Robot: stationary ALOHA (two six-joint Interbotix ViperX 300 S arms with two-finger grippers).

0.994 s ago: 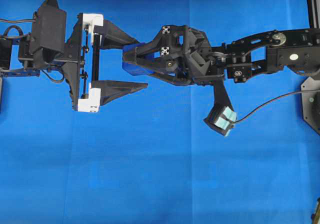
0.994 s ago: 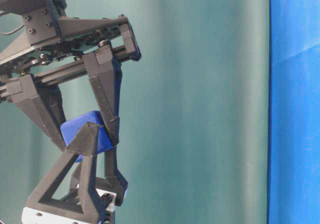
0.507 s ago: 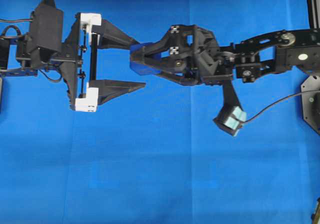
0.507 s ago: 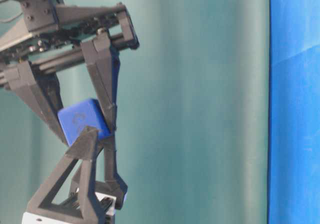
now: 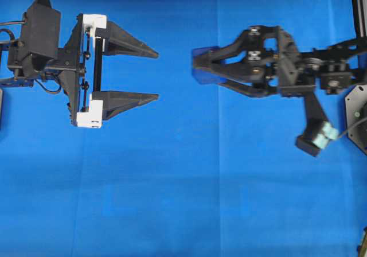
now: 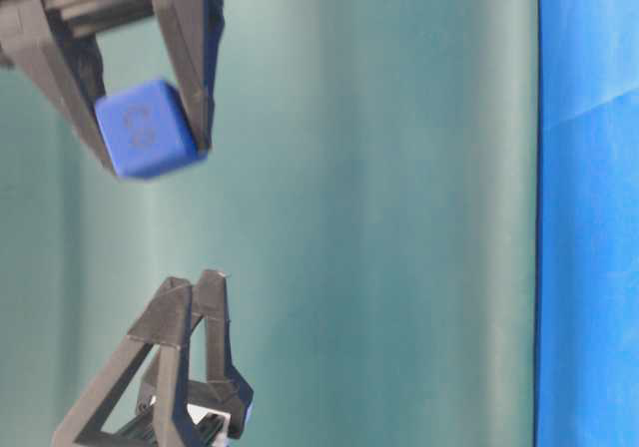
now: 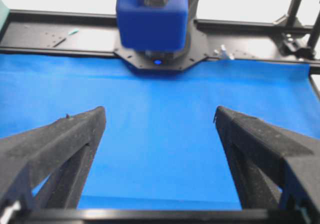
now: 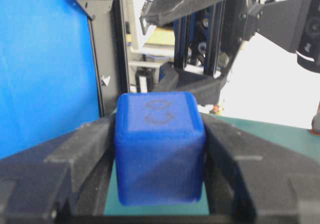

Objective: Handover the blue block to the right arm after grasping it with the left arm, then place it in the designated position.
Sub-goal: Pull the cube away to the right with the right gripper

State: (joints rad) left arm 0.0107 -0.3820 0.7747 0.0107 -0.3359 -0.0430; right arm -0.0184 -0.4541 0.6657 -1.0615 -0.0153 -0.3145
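**Blue block riding in the right gripper, handover finished**

Blue block is the thing in question, but going from largest down: the bright blue cloth is covering the whole work surface in the overhead view, with nothing lying on it and no container, tray or marked spot showing anywhere, so where the designated position lies I cannot tell; the left arm's gripper, the one with white brackets, is sitting at the left of that view with its fingers spread wide and nothing between them; the right arm's gripper, all black, is reaching in from the right, well apart from the left one, its fingers clamping the cube by two opposite faces.

The cube is hanging in the air above the cloth, pinched at the very fingertips; in the right wrist view the block is filling the gap between the fingers, its ring-embossed face turned up toward the camera.

As a judgement, it is looking rigid, light and smooth, with rounded edges that are inviting slip; flat opposite faces are the place to grip, as now; the tip-only hold is leaving little margin, so a gentle lowering is seeming wise.
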